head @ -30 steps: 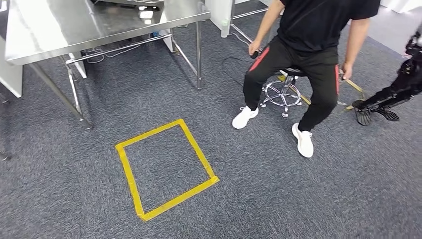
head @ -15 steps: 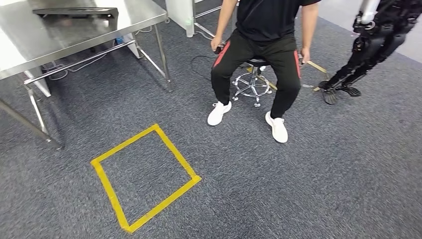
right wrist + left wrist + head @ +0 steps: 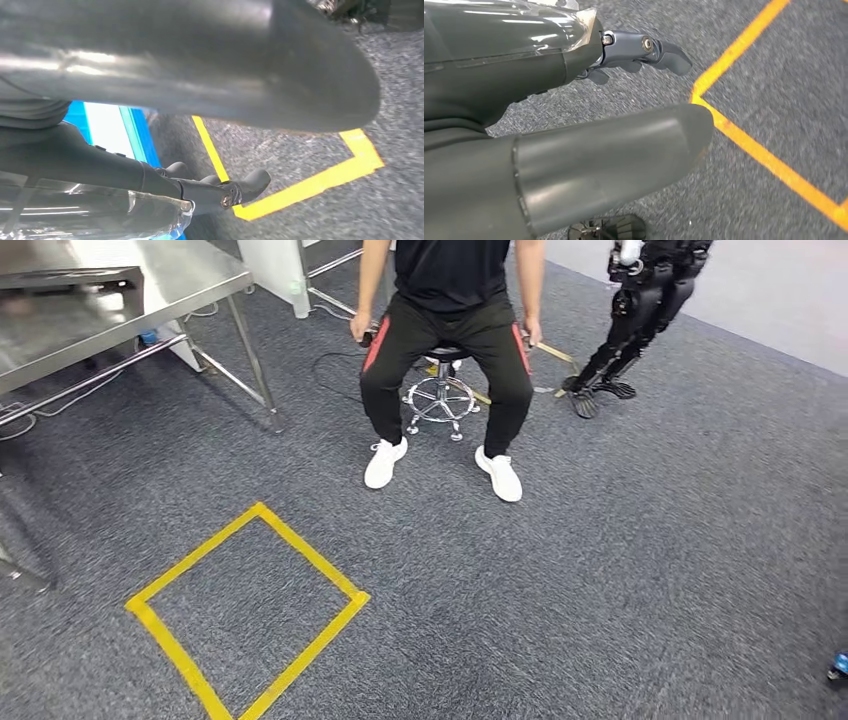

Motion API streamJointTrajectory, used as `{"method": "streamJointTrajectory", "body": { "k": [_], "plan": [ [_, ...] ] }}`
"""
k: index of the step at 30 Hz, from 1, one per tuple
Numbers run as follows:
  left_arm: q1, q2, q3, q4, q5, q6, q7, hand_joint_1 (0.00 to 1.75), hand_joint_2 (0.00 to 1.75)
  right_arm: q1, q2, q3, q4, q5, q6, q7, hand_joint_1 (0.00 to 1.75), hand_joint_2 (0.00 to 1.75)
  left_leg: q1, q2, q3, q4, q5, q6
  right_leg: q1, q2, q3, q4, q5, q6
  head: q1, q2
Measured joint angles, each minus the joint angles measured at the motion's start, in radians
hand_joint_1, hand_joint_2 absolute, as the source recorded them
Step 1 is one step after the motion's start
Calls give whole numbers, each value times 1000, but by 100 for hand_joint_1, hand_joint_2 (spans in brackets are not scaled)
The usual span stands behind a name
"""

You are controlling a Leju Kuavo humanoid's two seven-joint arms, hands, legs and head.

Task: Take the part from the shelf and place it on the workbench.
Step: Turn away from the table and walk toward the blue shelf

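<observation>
A transparent plastic wrap is covering part (image 3: 524,30) of the robot's own left arm, and a similar clear wrap (image 3: 90,215) is on the right arm; both hands are open and gripping nothing. Yellow floor tape (image 3: 250,610) is lying below on grey carpet (image 3: 600,590), near a seated person (image 3: 450,330) and a steel workbench (image 3: 120,300).

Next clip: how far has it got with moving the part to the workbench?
Done: nothing visible. In hand: left hand and right hand hang over carpet, holding nothing. Left: fetching the part and setting it on the steel table, likely the workbench.
</observation>
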Motion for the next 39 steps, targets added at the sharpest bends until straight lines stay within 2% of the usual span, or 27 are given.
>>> {"method": "streamJointTrajectory", "body": {
  "k": [2,3,4,5,6,8,10,11,12,13,14,16,17,19,21,22,24,25,26,28,29,31,32,33,35,37,39],
  "plan": [
    [0,-2,0,0,2,0,0,0,0,-2,-2,0,0,-2,2,-1,0,0,-4,22,5,1,-3,-8,1,-49,83,-148,46,7,0,0],
    [0,-2,0,0,3,-1,-1,0,0,-4,-3,0,0,-3,2,-1,0,0,-6,32,8,2,-5,-14,3,-66,104,-191,60,2,-1,0],
    [0,-1,0,0,4,-2,-3,0,0,-6,-3,0,0,-4,2,-2,0,0,-9,42,12,2,-7,-20,6,-74,111,-208,66,-5,-1,0],
    [-1,-1,0,0,3,-5,-6,0,0,-6,-3,0,0,-4,2,-3,0,0,-8,52,16,0,-8,-28,10,-64,106,-207,69,-12,-2,0],
    [-2,-1,0,0,3,-7,-8,0,0,-5,-3,0,0,-5,2,-4,0,0,-6,56,19,0,-9,-36,4,-51,107,-209,72,-22,-3,0],
    [-4,-1,0,0,3,-10,-14,0,0,-3,-2,0,0,-7,2,-6,0,0,1,16,9,31,-40,-48,-4,-28,109,-214,80,-40,-6,0],
    [-1,-1,0,0,1,-14,-17,0,0,-3,0,0,0,-9,2,-9,0,0,5,-48,-39,147,-114,-53,-6,-4,107,-216,88,-52,-11,0],
    [3,-1,0,0,0,-15,-18,0,0,-3,1,0,0,-11,2,-11,0,0,6,-63,-70,218,-148,-53,-4,10,105,-214,90,-56,-12,0],
    [6,0,0,0,-1,-16,-18,0,0,-3,1,0,0,-12,2,-13,0,0,6,-68,-94,267,-162,-53,-2,25,103,-213,91,-56,-12,0],
    [8,0,0,0,-1,-16,-18,0,0,-2,2,0,0,-13,2,-14,0,0,6,-71,-101,280,-153,-52,-1,41,102,-210,91,-56,-12,0],
    [9,0,0,0,-1,-16,-18,0,0,-1,2,0,0,-14,2,-15,0,0,6,-74,-89,250,-124,-50,0,57,102,-207,91,-56,-12,0],
    [9,2,0,0,-1,-17,-18,0,0,-1,4,0,0,-15,2,-17,0,0,10,-111,-35,123,-51,-44,1,85,101,-201,90,-55,-12,0],
    [9,2,0,0,-2,-17,-17,0,0,-3,4,0,0,-15,2,-17,0,0,12,-134,-12,70,-31,-42,4,98,96,-197,90,-52,-12,0],
    [10,3,0,0,-2,-16,-14,0,0,-6,5,0,0,-16,2,-18,0,0,12,-159,2,29,-25,-37,6,120,83,-192,92,-41,-12,0],
    [9,2,0,0,-2,-16,-12,0,0,-4,5,0,0,-16,2,-18,0,0,5,-139,2,24,-22,-27,4,139,69,-194,98,-26,-11,0],
    [8,1,0,0,-2,-16,-12,0,0,-2,5,-1,0,-16,2,-18,0,0,4,-127,3,19,-18,-19,4,130,63,-189,98,-21,-12,0],
    [8,0,0,0,-2,-16,-12,0,0,0,6,-1,0,-16,2,-18,0,0,4,-98,5,8,-9,-1,5,77,33,-134,66,-21,-8,0],
    [9,1,1,0,-2,-16,-12,0,0,-1,6,-1,0,-16,2,-18,0,0,3,-82,5,6,-7,4,4,44,6,-77,36,-25,-6,0],
    [10,1,1,0,-2,-16,-12,0,0,-3,7,-1,0,-16,2,-18,0,0,1,-66,3,6,-7,6,4,26,-28,-6,3,-27,-4,0],
    [11,1,1,0,-2,-16,-12,0,0,-3,6,-1,0,-16,2,-18,0,0,-1,-35,1,7,-7,6,1,17,-73,96,-34,-20,-3,0],
    [11,1,1,0,-2,-16,-11,0,0,-1,6,-1,0,-16,2,-18,0,0,-1,-21,1,7,-8,5,-1,15,-68,96,-31,-11,-3,0],
    [11,-1,1,0,-2,-16,-9,0,0,0,5,-1,0,-14,2,-18,0,0,0,4,3,7,-10,1,-6,-9,5,-23,12,9,-3,0],
    [10,-1,1,0,-2,-16,-8,0,0,-1,5,-1,0,-13,3,-18,0,0,-1,15,6,8,-12,-3,-6,-34,47,-98,36,13,-2,0],
    [10,-1,1,0,-1,-16,-7,0,0,-3,5,-1,0,-12,3,-18,0,0,-4,26,9,9,-15,-10,-4,-54,80,-155,55,11,-3,0],
    [9,-1,1,0,0,-16,-6,0,0,-5,6,-1,0,-12,3,-18,0,0,-8,45,18,9,-20,-23,3,-69,96,-193,69,-6,-6,0],
    [5,-3,1,0,0,-16,-3,0,0,-3,6,-1,0,-12,4,-18,0,0,-3,52,24,9,-25,-36,2,-46,93,-195,74,-24,-8,0],
    [2,-5,1,1,0,-15,1,0,0,-3,7,-1,0,-13,4,-18,0,0,3,5,10,48,-61,-46,-6,-24,96,-199,80,-41,-11,0]
  ]
}}
